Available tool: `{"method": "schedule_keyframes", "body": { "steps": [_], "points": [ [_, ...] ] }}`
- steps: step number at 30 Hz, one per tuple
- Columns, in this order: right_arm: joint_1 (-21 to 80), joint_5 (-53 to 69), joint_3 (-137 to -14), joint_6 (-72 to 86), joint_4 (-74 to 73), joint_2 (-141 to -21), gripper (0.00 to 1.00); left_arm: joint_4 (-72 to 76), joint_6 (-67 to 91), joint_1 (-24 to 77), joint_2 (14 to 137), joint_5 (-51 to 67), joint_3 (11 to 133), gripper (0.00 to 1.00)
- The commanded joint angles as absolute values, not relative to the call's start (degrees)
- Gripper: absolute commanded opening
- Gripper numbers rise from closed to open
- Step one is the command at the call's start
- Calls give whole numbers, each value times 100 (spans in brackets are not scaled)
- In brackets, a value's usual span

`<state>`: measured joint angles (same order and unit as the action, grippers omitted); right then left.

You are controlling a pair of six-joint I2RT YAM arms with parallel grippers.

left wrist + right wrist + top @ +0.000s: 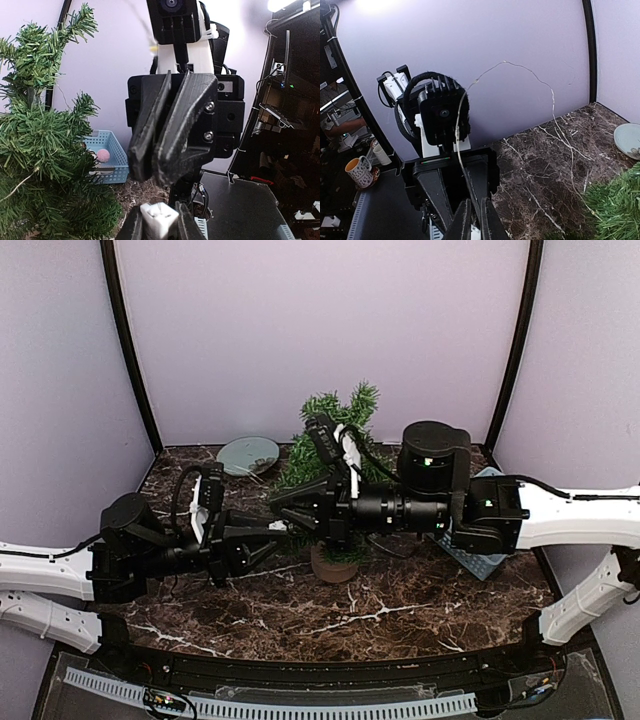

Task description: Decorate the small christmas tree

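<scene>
The small christmas tree (335, 435) stands at the back middle of the table on its wooden stump (335, 565); its green branches fill the left of the left wrist view (45, 150). My left gripper (160, 227) is shut on a small white box (159, 214). Facing it tip to tip, my right gripper (474, 220) is closing on a thin light wire (520, 67). The wire arcs up and right, then drops to the branches (615, 210). Both grippers meet just left of the tree, left gripper (277, 532) below right gripper (282, 502).
A grey plate (248, 455) lies at the back left of the marble table (300, 620). A blue basket (107, 155) holding a pink pom-pom (103, 155) sits to the right behind the right arm (480, 558). Purple walls close in the back and sides.
</scene>
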<state>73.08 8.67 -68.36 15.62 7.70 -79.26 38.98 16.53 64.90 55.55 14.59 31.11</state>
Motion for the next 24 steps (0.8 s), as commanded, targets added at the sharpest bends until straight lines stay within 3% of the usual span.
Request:
{"method": "schedule_keyframes", "body": {
  "steps": [1,6,10,14,16,17,19,21,24],
  "points": [
    [7335,1017,-7031,1595,1023,-7956,8,4041,1478,6521,5533,1306,3313,0],
    [7339,972,-7064,1604,942,-7983,11,4004,1422,6522,5503,1249,3320,0],
    [7343,984,-7084,1569,938,-8004,0,3966,1402,6521,5521,1273,3350,0],
    [7336,888,-7060,1551,950,-7936,0,3906,1412,6525,5514,1211,3351,2],
    [7333,795,-7063,1508,869,-7864,0,3794,1407,6522,5465,1180,3346,17],
    [7334,751,-7089,1474,793,-7847,0,3590,1407,6522,5376,1188,3354,32],
    [7338,677,-7173,1412,580,-7825,0,3146,1361,6521,5129,1176,3364,52],
    [7339,639,-7266,1330,329,-7803,0,2610,1290,6521,4799,1133,3391,65],
    [7339,615,-7318,1208,31,-7772,0,1890,1087,6521,4347,1111,3474,72]
  ]
}}
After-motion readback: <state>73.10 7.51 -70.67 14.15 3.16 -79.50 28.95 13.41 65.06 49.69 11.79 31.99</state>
